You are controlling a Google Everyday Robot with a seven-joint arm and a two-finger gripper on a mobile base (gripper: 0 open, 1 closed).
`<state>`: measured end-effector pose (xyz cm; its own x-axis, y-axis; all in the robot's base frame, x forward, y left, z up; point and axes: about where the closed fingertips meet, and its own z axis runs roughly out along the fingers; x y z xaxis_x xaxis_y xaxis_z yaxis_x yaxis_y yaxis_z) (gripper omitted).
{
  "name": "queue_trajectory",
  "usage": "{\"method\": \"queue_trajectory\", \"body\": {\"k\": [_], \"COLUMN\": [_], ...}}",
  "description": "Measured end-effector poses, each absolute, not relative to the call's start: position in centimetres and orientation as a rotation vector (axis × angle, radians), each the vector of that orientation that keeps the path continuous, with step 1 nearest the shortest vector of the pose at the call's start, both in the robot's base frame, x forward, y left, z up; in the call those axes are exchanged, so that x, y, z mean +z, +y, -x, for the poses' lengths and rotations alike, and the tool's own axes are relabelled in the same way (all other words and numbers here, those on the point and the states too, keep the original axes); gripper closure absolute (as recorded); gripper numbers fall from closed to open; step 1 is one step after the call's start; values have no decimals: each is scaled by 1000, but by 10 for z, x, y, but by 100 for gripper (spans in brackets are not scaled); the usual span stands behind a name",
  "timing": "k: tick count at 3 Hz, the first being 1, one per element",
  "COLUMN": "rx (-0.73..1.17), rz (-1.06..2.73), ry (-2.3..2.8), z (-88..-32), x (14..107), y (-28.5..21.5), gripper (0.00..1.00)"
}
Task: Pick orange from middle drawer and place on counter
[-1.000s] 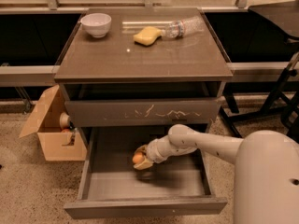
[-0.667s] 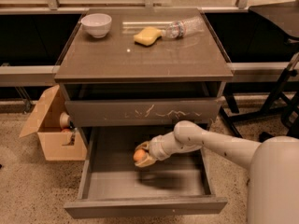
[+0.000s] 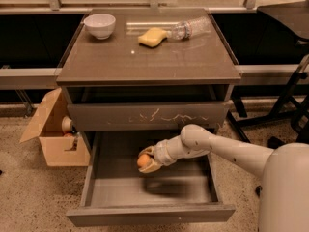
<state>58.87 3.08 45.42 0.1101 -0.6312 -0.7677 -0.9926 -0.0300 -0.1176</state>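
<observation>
The orange (image 3: 143, 160) is small and round and sits between the fingers of my gripper (image 3: 146, 161). The gripper is shut on it and holds it above the bare grey floor of the open middle drawer (image 3: 149, 192), near the drawer's middle left. My white arm reaches in from the lower right. The counter (image 3: 149, 57) is the glossy grey-brown top of the cabinet, above the drawer with the scratched front (image 3: 149, 116).
On the counter stand a white bowl (image 3: 100, 25) at the back left, a yellow sponge (image 3: 151, 36) and a lying clear plastic bottle (image 3: 190, 28). An open cardboard box (image 3: 50, 134) sits on the floor left of the cabinet. A dark stand (image 3: 289, 100) is at the right.
The gripper has risen a little with the orange in it, off the drawer floor, and the arm has drawn slightly upward.
</observation>
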Motion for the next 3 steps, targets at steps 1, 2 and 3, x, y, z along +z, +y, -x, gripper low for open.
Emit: {"method": "queue_trajectory", "body": {"k": [1,2,3], "rx": [691,667,633], "rz": [1760,1770,1789], "ry": [1539,1475,1424], "z": [-576,-562,-555], "x": [485,531,576], "y": [32,27,22], "gripper": [100,100,100]}}
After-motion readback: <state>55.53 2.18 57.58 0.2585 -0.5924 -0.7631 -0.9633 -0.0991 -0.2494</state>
